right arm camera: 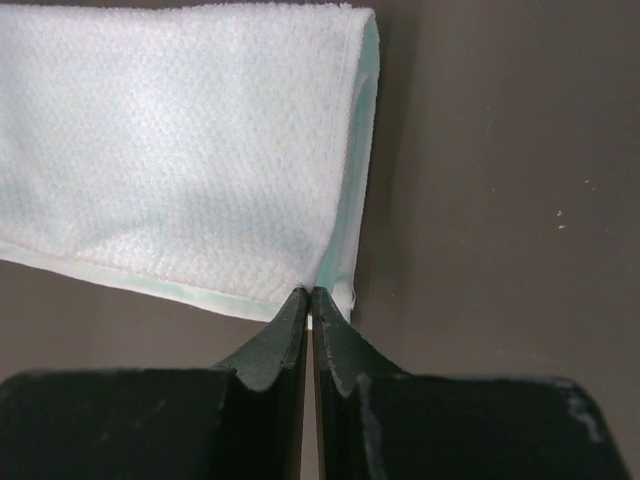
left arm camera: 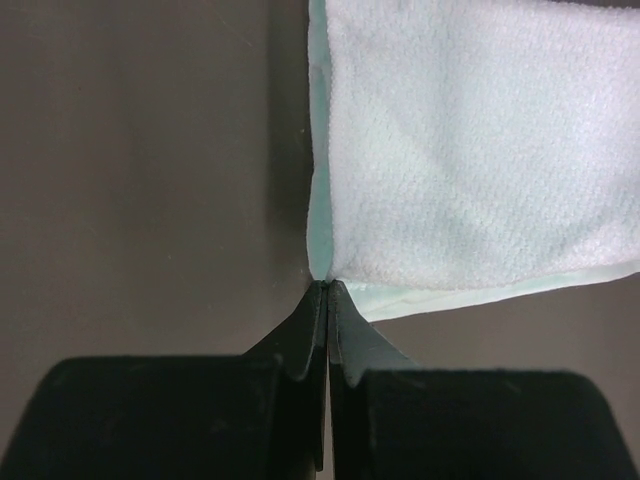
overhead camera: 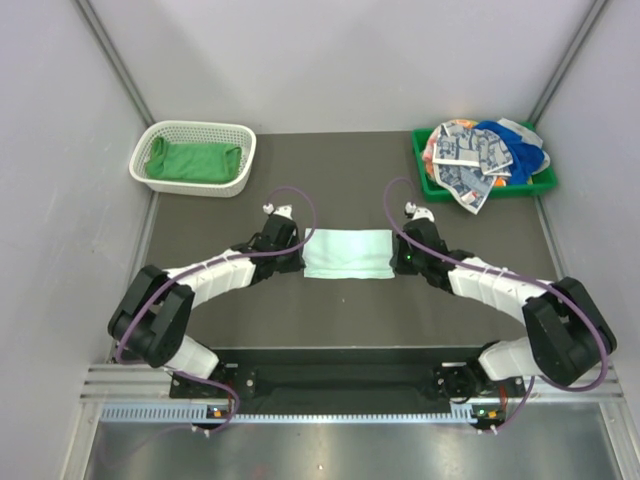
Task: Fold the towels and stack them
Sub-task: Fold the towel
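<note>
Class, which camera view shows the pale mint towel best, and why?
Top external: the pale mint towel shows whole there, a folded rectangle. Each wrist view shows only part of it, with a corner at the tips of the left tool or the right tool.

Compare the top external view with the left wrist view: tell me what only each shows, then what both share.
Only the top external view shows the white mesh basket holding a bright green towel, the green plastic tray heaped with mixed towels, and the right gripper. Only the left wrist view shows the black fingers shut on the pale mint folded towel's corner and the fold's layered edges. Both show that towel on the dark table, with the left gripper at its left end.
</note>
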Motion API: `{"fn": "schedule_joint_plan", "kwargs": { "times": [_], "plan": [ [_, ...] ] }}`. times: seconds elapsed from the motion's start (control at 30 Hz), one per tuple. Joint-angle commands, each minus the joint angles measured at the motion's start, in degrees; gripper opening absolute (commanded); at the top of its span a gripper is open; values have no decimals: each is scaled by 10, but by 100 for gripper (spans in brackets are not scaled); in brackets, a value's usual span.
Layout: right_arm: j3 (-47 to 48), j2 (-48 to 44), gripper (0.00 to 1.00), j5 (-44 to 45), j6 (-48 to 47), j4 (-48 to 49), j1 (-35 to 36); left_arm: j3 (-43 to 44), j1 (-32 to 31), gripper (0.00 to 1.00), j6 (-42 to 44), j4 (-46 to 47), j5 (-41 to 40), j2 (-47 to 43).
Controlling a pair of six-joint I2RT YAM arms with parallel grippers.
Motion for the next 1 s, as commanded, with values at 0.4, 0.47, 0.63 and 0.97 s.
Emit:
{"fn": "schedule_joint_plan", "kwargs": {
  "times": [0.4, 0.47, 0.63, 0.97],
  "plan": [
    [48, -68, 3, 29, -13, -43, 8, 28, -2, 0, 3, -13, 24, -71],
    [46, -73, 4, 29, -11, -45, 8, 21, -4, 0, 1, -15, 25, -79],
    [28, -73, 4, 29, -8, -42, 10, -6, -4, 0, -3, -14, 31, -86],
    [-24, -60, 5, 18, 7, -14, 9, -64, -7, 0, -14, 7, 49, -80]
  ]
}}
